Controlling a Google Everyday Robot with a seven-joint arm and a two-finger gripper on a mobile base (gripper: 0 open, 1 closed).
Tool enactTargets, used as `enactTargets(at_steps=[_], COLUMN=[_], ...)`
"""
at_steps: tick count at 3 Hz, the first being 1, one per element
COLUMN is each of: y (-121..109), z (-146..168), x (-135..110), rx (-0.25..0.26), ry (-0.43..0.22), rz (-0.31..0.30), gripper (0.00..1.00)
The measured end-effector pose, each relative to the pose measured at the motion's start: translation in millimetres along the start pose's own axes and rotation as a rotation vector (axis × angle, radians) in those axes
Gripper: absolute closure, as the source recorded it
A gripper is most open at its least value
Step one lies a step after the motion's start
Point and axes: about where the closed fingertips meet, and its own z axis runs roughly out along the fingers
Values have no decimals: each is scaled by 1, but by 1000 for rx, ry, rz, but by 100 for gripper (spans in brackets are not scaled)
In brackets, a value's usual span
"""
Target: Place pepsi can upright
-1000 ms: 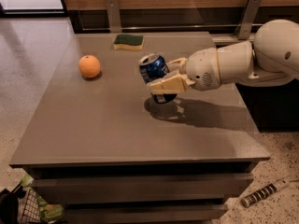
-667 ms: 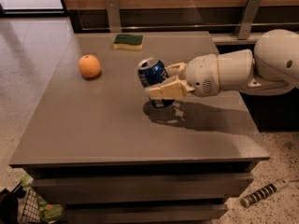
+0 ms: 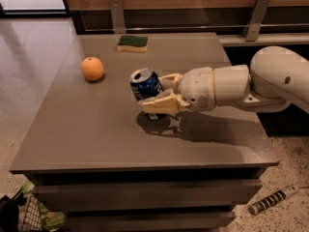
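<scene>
The pepsi can (image 3: 145,84) is dark blue with a silver top and sits near the middle of the grey table (image 3: 96,129), tilted with its top leaning toward the back left. My gripper (image 3: 157,93) reaches in from the right on a white arm and is shut on the pepsi can, with one cream finger (image 3: 159,104) in front of it and one behind. The can's lower part is hidden by the front finger, and its shadow lies on the table just below.
An orange (image 3: 92,68) lies at the table's left. A green and yellow sponge (image 3: 133,43) lies at the back. A wall with metal brackets runs behind the table. A striped object (image 3: 273,199) lies on the floor at the right, and a bin with green items (image 3: 29,216) sits at the lower left.
The arm and the can have shifted slightly left and forward over the table. The can stays gripped and tilted.
</scene>
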Motion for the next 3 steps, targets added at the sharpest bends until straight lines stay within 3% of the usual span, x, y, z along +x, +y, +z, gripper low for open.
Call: enactTargets(at_steps=[1, 3], y=[4, 1], z=[7, 12], x=[5, 34], rx=[-4, -26], ry=[-12, -92], rz=[2, 89], gripper=[100, 100])
